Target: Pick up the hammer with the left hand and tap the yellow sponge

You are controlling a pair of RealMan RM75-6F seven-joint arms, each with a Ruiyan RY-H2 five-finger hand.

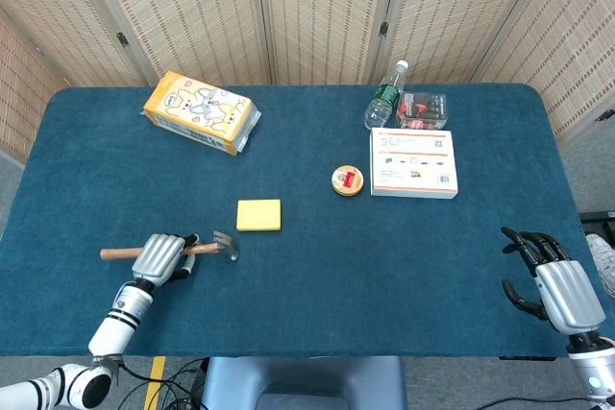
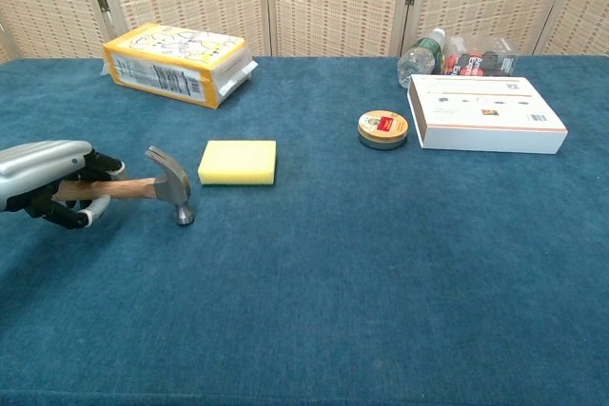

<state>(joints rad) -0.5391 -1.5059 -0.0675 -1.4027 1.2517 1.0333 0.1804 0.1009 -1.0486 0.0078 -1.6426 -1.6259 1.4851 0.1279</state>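
Gripping the wooden handle, the left hand (image 2: 52, 183) has the hammer (image 2: 152, 189) wrapped in its curled fingers near the left front of the blue table (image 1: 317, 276). In the chest view the steel head hangs just beyond the fingers, face pointing down and, as far as I can tell from this angle, barely clear of the cloth. The yellow sponge (image 2: 238, 161) lies flat just past the head, a little further back and toward the table's middle, apart from it.

From where I stand, the job is a lift, a short carry over the sponge, and a soft drop. The grip sits close to the head, so the swing should come from the wrist or forearm, kept small. Raising the head above the sponge's top edge first matters, or it will shove the sponge sideways rather than tap it. Aim for the middle of the pad; it looks soft and light, so a gentle touch is enough.

The right hand (image 1: 557, 285) hovers at the far right edge, fingers spread and holding nothing.
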